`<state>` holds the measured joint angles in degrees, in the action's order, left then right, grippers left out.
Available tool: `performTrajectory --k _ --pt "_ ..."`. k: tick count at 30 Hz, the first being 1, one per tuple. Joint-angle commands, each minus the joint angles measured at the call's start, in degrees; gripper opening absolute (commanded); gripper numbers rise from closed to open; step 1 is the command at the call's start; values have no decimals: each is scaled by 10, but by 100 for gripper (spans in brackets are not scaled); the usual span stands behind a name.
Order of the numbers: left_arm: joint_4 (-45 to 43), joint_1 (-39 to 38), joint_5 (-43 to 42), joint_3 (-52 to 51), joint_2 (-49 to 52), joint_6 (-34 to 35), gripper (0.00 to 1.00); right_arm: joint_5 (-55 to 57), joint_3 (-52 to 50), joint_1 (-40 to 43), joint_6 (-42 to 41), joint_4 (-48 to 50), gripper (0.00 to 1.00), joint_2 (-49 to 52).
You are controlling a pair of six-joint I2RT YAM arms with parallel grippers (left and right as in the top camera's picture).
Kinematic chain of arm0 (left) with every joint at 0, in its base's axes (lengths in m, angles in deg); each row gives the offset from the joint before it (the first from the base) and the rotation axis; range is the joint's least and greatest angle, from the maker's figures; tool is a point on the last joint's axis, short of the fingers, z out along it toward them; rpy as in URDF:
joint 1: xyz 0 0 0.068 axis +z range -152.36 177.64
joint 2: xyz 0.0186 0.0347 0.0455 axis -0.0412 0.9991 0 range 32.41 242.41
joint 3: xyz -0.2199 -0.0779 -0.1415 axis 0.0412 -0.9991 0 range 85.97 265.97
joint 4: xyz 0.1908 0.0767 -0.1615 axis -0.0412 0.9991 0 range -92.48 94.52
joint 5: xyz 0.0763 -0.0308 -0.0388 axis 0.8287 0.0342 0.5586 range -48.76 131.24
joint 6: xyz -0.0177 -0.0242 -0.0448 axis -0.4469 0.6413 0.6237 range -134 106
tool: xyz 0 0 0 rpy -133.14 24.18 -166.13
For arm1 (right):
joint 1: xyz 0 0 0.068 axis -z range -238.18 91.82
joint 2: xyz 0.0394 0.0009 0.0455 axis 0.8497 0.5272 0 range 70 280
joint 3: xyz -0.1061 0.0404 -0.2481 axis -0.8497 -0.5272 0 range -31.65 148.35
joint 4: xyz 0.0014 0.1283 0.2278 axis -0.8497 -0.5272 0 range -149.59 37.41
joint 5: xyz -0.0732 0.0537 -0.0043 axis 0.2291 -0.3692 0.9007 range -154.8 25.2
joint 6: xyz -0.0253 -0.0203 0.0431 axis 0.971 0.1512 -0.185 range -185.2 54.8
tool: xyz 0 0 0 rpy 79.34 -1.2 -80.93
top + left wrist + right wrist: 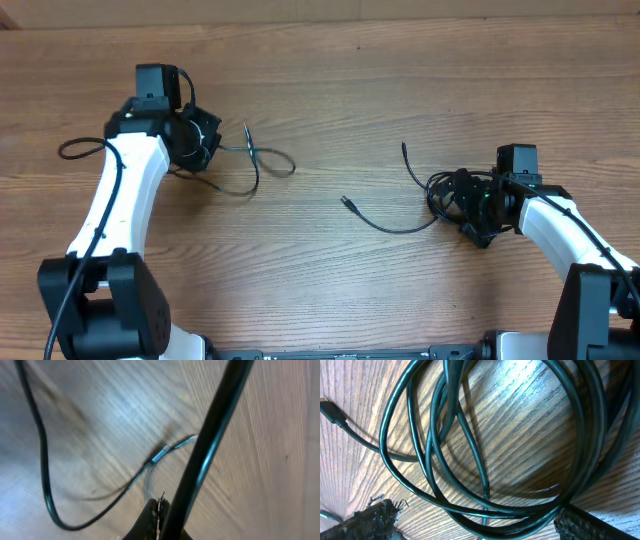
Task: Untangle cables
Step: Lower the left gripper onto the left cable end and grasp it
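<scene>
A thin black cable (pixel 270 160) loops above the wood right of my left gripper (pixel 205 145). The same or another strand trails left to a small loop (pixel 75 148). In the left wrist view the left gripper (pixel 159 506) is shut, and a thin cable strand (pixel 148 480) runs out from between its tips. A plug end (pixel 161 454) lies just beyond. My right gripper (pixel 468 205) sits over a coiled bundle of cable (pixel 448 190). In the right wrist view it (pixel 479 530) stands open, with the coil (pixel 485 512) lying between its fingers (pixel 370 517). Two loose ends (pixel 345 201) (pixel 404 148) stretch left of the coil.
A thick black wire (pixel 215 425) crosses close to the left wrist lens. The arm bases (pixel 110 310) stand at the near table edge. The wooden table (pixel 330 90) ends at the far edge near the top. A plug tip (pixel 330 410) lies left of the coil.
</scene>
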<state>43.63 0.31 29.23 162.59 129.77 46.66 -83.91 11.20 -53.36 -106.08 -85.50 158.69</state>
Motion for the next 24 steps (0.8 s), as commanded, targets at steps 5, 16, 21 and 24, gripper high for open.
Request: performTrajectory --k 5,16,21,24 --pt "158 3 50 14 -12 -35 4 10 -20 -5 5 3 100 23" --pt "248 3 83 -43 -11 -54 4 10 -20 -5 5 3 100 23" --pt "292 3 80 -43 -11 -54 21 10 -20 -5 5 3 100 23" --pt "324 3 80 -43 -11 -54 24 10 -20 -5 5 3 100 23"
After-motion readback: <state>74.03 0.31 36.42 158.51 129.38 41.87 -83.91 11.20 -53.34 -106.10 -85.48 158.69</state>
